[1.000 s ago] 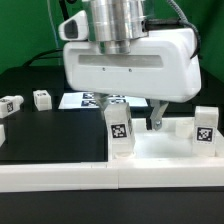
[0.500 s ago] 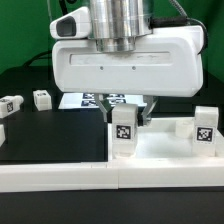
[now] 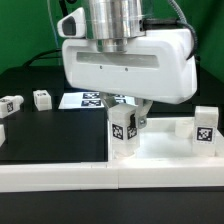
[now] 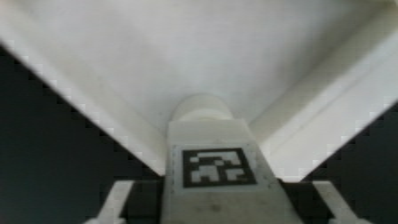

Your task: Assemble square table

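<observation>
The square table top (image 3: 165,152) lies at the front, towards the exterior view's right. A short white tagged leg (image 3: 121,133) stands upright in its near corner, and a second leg (image 3: 204,128) stands at the right corner. My gripper (image 3: 129,122) hangs over the first leg with a finger on either side. In the wrist view the leg (image 4: 217,160) sits between my fingers (image 4: 121,200), and the gripper (image 4: 221,208) is closed on it. The white top (image 4: 196,45) spreads beyond the leg.
The marker board (image 3: 85,100) lies on the black table behind the top. Two loose legs (image 3: 41,98) (image 3: 10,104) lie at the exterior view's left, and another white piece (image 3: 2,130) is at the left edge. A white wall (image 3: 60,175) runs along the front.
The gripper has turned about its vertical axis and its fingers have closed on the near-corner leg. The leg stays upright.
</observation>
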